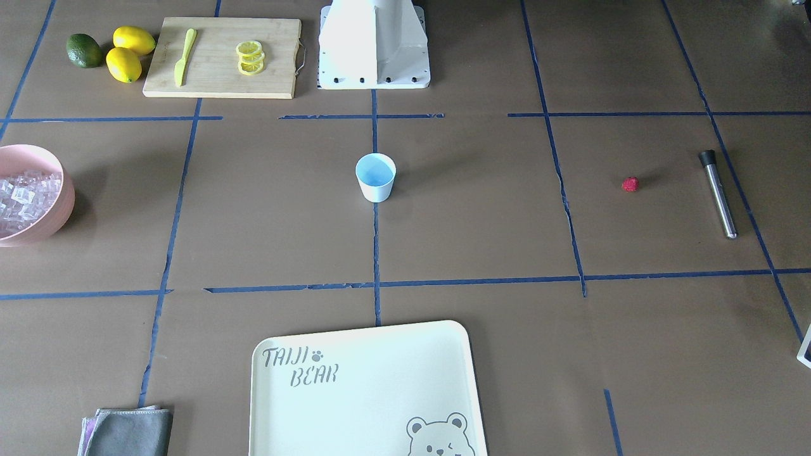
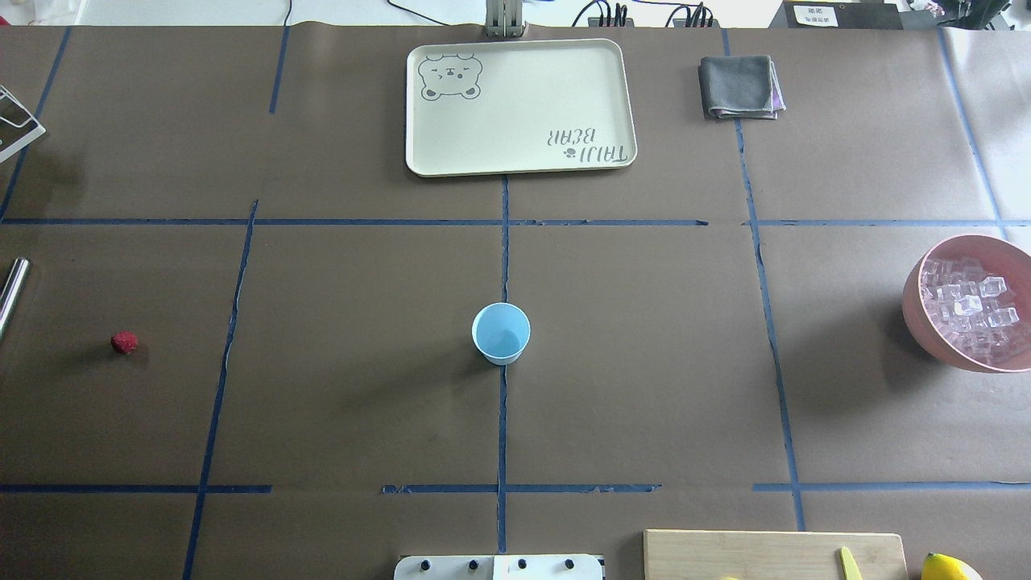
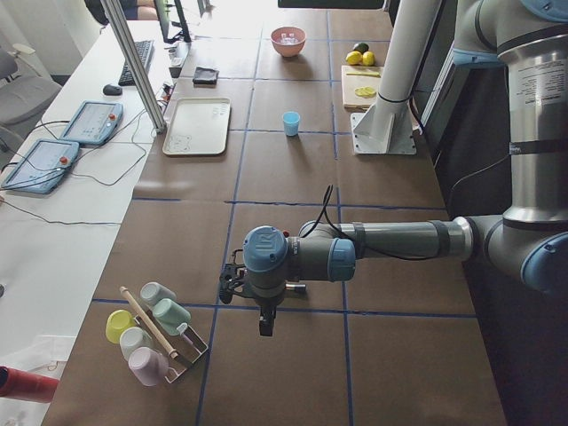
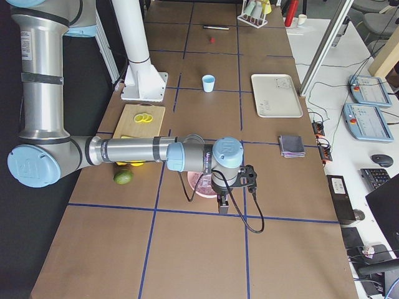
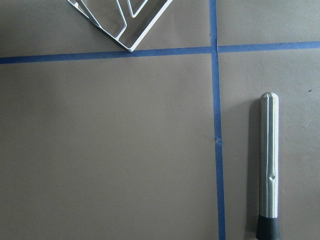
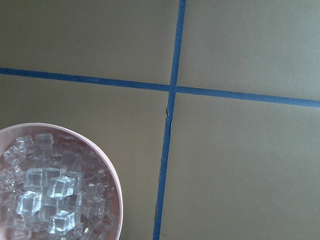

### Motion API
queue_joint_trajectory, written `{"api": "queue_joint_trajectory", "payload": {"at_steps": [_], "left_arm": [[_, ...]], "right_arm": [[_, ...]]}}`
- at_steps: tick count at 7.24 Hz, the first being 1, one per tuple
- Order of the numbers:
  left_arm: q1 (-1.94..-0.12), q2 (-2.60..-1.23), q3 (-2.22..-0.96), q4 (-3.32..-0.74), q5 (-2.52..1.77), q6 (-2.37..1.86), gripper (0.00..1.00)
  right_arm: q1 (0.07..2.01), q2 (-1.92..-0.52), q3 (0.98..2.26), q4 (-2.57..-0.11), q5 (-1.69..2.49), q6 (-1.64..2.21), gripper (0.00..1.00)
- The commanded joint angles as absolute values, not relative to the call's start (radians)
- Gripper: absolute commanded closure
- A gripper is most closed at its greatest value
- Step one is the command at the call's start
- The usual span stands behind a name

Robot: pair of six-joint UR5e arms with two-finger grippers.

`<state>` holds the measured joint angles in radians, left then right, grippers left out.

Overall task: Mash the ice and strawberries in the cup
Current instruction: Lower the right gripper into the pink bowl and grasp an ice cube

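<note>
Plainly, the cup stood between strawberry and ice; left gripper, right gripper: wide or pinched, I couldn't tell.

cup upright mid-table; strawberry well apart; ice in pink bowl

Props on the table
Cream tray, grey cloth; cutting board bearing yellow knife, 2 lemons beside it.

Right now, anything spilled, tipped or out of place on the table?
Nothing stands out. The cup stands upright and empty, the ice is all inside the pink bowl, and the strawberry lies alone on the table.
</note>
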<state>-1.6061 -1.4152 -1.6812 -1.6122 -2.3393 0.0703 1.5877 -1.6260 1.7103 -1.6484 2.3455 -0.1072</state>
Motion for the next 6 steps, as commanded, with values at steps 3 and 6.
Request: {"api": "queue_joint_trajectory", "payload": {"at_steps": [3, 6], "left_arm": [[-1.606, -1.414, -1.681, -1.606, -2.339, 0.071, 0.00], [-1.606, -1.414, -1.681, -1.608, -2.339, 0.071, 0.00]], "right_arm": [[1.588, -1.626, 1.736, -1.638, 2.352, -0.103, 0.00], [1.540, -1.628, 1.789, -1.527, 2.388, -0.086, 0.00]]}}
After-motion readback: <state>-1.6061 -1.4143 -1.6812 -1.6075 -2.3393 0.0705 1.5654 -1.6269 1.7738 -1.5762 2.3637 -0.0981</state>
